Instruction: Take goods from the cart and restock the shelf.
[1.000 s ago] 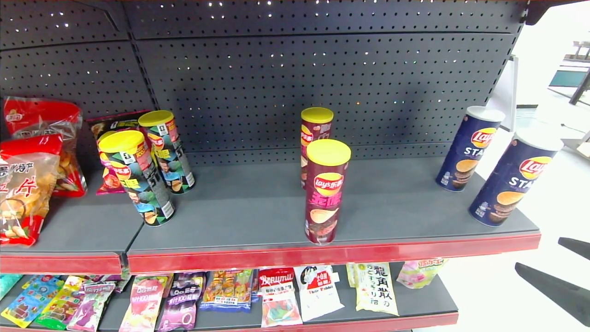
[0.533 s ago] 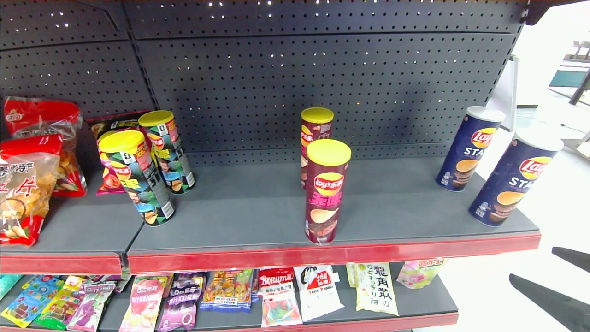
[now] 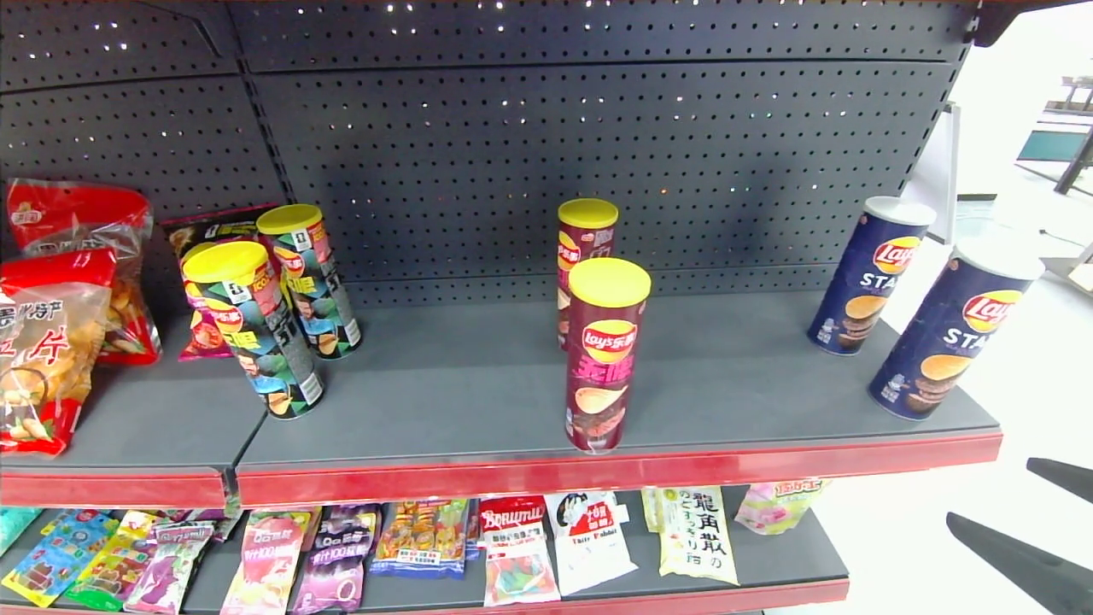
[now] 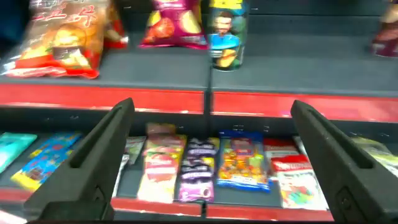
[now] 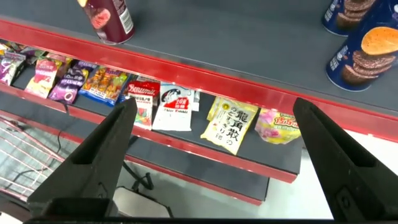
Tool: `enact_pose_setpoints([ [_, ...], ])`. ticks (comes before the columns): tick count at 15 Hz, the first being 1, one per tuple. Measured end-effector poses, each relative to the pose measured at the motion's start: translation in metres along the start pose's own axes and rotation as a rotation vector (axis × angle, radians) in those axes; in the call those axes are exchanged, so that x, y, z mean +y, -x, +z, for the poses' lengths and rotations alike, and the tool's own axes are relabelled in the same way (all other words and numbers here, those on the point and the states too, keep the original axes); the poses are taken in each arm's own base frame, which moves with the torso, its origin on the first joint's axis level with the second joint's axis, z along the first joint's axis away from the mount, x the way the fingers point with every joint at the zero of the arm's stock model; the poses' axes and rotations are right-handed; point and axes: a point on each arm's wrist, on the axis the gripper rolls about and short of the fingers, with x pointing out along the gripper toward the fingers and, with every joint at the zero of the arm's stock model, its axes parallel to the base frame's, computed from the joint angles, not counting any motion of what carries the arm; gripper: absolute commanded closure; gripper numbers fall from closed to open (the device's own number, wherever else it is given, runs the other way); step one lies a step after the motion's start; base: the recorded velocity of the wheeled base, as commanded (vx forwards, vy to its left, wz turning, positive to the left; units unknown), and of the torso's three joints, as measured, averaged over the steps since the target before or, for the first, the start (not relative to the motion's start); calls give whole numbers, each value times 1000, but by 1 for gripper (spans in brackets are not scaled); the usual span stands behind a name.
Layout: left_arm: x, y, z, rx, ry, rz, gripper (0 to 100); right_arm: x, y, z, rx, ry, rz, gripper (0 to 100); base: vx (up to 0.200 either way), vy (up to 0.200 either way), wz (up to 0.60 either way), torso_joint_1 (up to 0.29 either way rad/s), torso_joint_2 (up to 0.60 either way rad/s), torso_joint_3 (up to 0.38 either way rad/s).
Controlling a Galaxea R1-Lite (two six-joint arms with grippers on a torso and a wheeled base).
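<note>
**Six cans up, nothing in hand**

Six cans stand on the shelf (image 3: pixel 615 468), so we judge the restocking partly done. Its grey deck has wide bare stretches between the groups, which we take as room for more goods. The right wrist view catches a wire grid (image 5: pixel 25 155) low beside the shelving; we think it may be the cart.

Seen from the head, snack bags (image 3: pixel 51 342) fill the 9 o'clock end. Next to them, at about 10 o'clock, stand two patterned cans (image 3: pixel 252 329), one behind the other. Two maroon cans (image 3: pixel 604 367) hold the middle, the front one near the red lip and the other at its 12 o'clock, close to the pegboard. Two blue cans (image 3: pixel 952 329) stand at 3 o'clock, well apart from the maroon pair.

The right gripper (image 5: pixel 214 102) hangs off the shelf's corner at 4 o'clock, fingers spread wide with nothing between them. The left gripper (image 4: pixel 211 106) faces the shelf front, spread just as wide and equally empty. Small sachets (image 3: pixel 512 547) line the lower shelf at 6 o'clock.

With neither gripper carrying anything, we reckon the next item has yet to be fetched from the cart.
</note>
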Motion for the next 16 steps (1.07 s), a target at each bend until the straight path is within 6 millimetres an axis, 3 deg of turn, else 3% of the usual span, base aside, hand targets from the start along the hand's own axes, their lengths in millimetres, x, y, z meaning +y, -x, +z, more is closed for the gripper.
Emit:
enact_pose_setpoints([
  [4,-4,0,-5,52,17,-178,0,0,1,-5,8,10,1,0,0,0,0,0,0,0],
  [12,-4,0,-5,49,-6,-157,0,0,-6,-2,36,75,13,0,0,0,0,0,0,0],
  [14,-4,0,-5,49,-6,-157,0,-1,-16,5,61,75,18,0,0,0,0,0,0,0],
  [16,-4,0,-5,49,-6,-157,0,-4,-39,15,116,68,31,0,0,0,0,0,0,0],
])
